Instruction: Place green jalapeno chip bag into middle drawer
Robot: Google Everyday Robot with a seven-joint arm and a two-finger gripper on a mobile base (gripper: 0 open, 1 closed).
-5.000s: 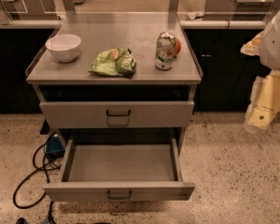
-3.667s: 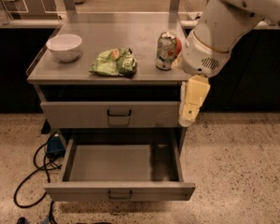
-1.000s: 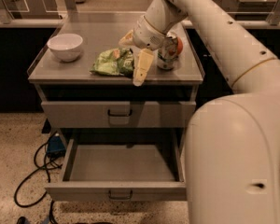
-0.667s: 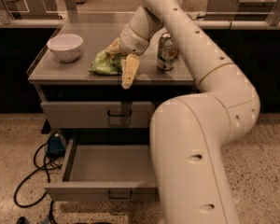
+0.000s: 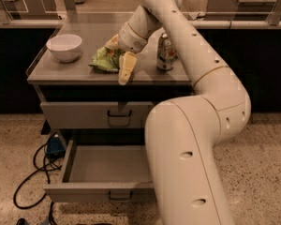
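Robot arm reaching over a grey cabinet top; its gripper (image 5: pixel 120 55) sits at the right end of the green jalapeno chip bag (image 5: pixel 103 59), fingers apart, clamping nothing; the bag lies between a white bowl (image 5: pixel 64 46) at left and a drink can (image 5: pixel 165 52) at right; the middle drawer (image 5: pixel 84 192) stands open below; best, probably, to lower squarely, pinch the foil firmly and keep clear of the can.

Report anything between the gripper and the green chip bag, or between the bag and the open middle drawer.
Nothing visible separates the gripper from the green jalapeno chip bag; it is at the bag's right edge. The middle drawer is open below; only the robot's own arm covers its right side.
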